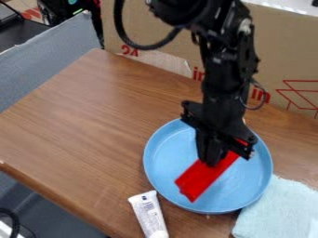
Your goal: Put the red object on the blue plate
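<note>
Presently, red bar [203,178] lies slanted over blue plate [166,165], long axis from plate's near rim up toward the far right; pincer [221,154] clamped on its upper end. Plate: round, raised rim, at table's [93,121] right part. Beside it: white tube [148,215], fuzzy pale-teal cloth [278,210].

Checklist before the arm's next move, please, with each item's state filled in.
- Gripper closed on the red bar: ok, the jaws are shut around its upper end.
- Bar over the blue plate: ok, within the rim in this view.
- Bar resting on the plate: cannot tell, the single view hides any gap.
- Bar released: not ok, the gripper grips it.
- White tube off the plate: ok, it lies beside the rim.
</note>
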### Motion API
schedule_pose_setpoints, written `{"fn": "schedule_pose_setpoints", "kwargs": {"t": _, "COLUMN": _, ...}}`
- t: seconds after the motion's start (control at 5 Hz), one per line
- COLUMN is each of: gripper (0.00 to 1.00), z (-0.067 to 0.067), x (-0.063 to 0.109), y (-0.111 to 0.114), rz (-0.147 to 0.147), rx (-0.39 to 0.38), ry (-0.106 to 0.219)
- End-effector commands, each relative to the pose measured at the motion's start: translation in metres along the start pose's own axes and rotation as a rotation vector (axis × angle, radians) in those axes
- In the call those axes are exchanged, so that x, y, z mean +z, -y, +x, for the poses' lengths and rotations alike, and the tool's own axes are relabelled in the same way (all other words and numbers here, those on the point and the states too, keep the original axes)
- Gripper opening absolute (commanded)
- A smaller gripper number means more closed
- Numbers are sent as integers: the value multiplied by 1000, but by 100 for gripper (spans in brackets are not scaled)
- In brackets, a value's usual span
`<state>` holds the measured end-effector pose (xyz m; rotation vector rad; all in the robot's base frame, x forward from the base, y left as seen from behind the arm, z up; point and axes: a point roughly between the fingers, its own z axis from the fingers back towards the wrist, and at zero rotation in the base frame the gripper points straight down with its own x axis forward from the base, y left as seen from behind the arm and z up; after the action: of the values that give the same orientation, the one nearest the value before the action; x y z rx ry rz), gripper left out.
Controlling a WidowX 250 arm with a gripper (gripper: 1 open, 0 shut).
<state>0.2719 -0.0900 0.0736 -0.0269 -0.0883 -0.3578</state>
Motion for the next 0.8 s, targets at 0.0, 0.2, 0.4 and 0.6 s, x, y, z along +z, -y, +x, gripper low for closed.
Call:
{"fn": "schedule_pose_setpoints", "kwargs": {"t": 0.0, "gripper": 0, "z": 4, "x": 9, "y": -3, "rz": 2, "rx": -11, "ry": 75}}
{"fn": "schedule_pose_setpoints", "kwargs": {"t": 0.2, "gripper": 0, "z": -3, "x": 5, "y": 4, "rz": 5, "rx": -15, "ry": 71}}
{"fn": "schedule_pose_setpoints", "kwargs": {"t": 0.4, "gripper": 0, "z": -2, "x": -13, "y": 7, "rz": 8, "rx": -11, "ry": 72}}
{"fn": "schedule_pose_setpoints", "kwargs": {"t": 0.6, "gripper": 0, "z": -2, "x": -11, "y": -11, "rz": 7, "rx": -10, "ry": 69}}
